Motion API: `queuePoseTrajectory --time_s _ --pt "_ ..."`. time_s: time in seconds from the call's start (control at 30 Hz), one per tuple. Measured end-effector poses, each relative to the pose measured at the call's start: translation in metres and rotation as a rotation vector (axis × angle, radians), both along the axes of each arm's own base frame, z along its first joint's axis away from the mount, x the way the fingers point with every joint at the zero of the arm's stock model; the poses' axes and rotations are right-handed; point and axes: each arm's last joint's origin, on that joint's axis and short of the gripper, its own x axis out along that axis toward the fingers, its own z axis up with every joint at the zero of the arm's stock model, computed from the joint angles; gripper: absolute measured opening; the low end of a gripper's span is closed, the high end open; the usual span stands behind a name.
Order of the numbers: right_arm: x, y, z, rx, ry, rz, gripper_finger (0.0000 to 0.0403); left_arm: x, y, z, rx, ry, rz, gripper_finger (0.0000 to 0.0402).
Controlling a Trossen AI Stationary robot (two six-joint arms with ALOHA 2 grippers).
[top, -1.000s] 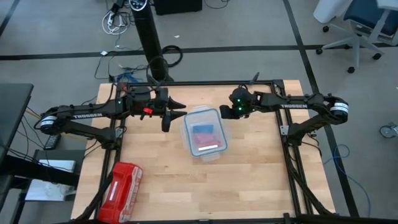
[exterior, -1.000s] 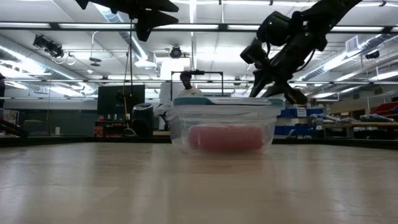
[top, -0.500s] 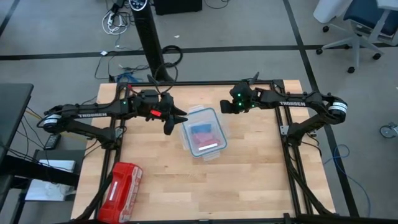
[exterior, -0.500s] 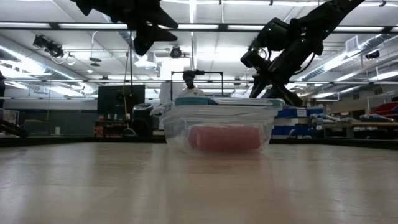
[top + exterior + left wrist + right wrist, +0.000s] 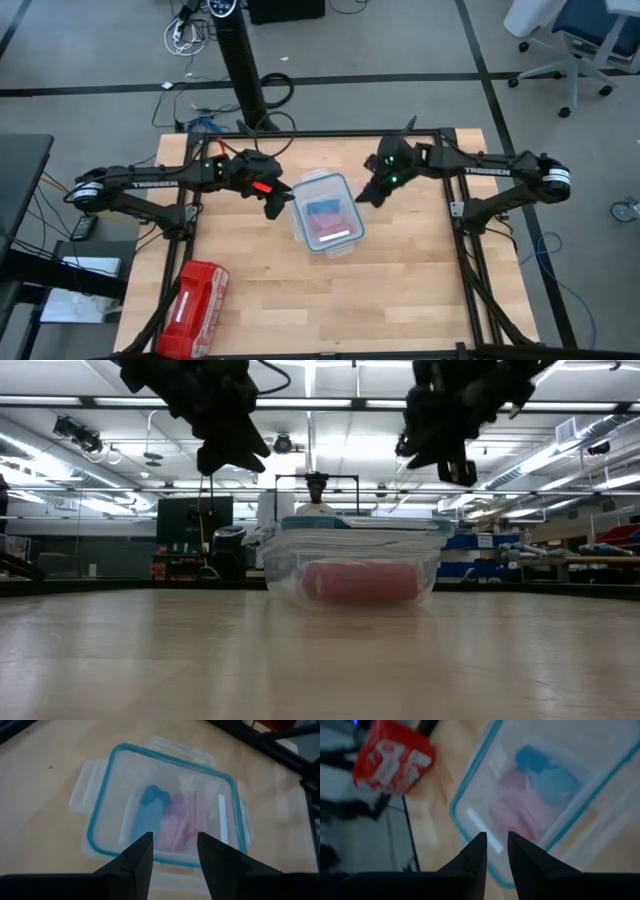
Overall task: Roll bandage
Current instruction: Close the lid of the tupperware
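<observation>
A clear container (image 5: 328,213) with a teal-rimmed lid stands by its base on the wooden table, the lid on. Inside it lie the blue bandage (image 5: 151,809) and pink-red rolls (image 5: 177,822), which also show in the right wrist view, the bandage (image 5: 547,772) beside the rolls (image 5: 517,802). My left gripper (image 5: 279,198) is open above the table by the container's left side. My right gripper (image 5: 367,191) hovers by the container's far right corner, its fingers a narrow gap apart. Both grippers point at the lid and touch nothing.
A red plastic-wrapped pack (image 5: 195,305) lies at the table's near left corner. A black frame (image 5: 300,133) runs round the table's edges. Bare wood lies near and to the right of the container. A person (image 5: 316,500) stands in the room beyond the table.
My left gripper has come down toward the table. My right gripper has turned from the far edge toward the container and now points down at its lid. The container stays where it was.
</observation>
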Motion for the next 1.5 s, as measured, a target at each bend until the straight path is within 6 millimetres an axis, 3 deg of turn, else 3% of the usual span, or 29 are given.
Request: queuePoseTrajectory --time_s 0.1,0.33,0.67,1.13,1.3,1.5 --pt "0.002 0.022 0.011 -0.086 0.022 0.072 0.0077 0.001 0.004 -0.001 -0.044 0.001 0.052 0.0157" --pt "-0.002 0.065 0.008 -0.114 0.126 0.233 0.0069 0.0 0.017 -0.006 -0.117 0.014 0.153 0.0157" --pt "0.001 0.094 -0.014 -0.148 0.269 0.292 0.0047 0.0 0.027 -0.008 -0.115 0.008 0.189 0.0157" --pt "0.028 0.094 -0.055 -0.149 0.392 0.29 0.0043 0.002 0.028 -0.011 -0.19 0.009 0.183 0.0157" --pt "0.031 0.082 -0.065 -0.187 0.449 0.222 0.0043 0.002 0.027 -0.01 -0.221 0.004 0.155 0.0157" --pt "0.03 0.059 -0.065 -0.236 0.455 0.166 0.0038 0.002 0.026 -0.01 -0.263 0.0 0.121 0.0157"
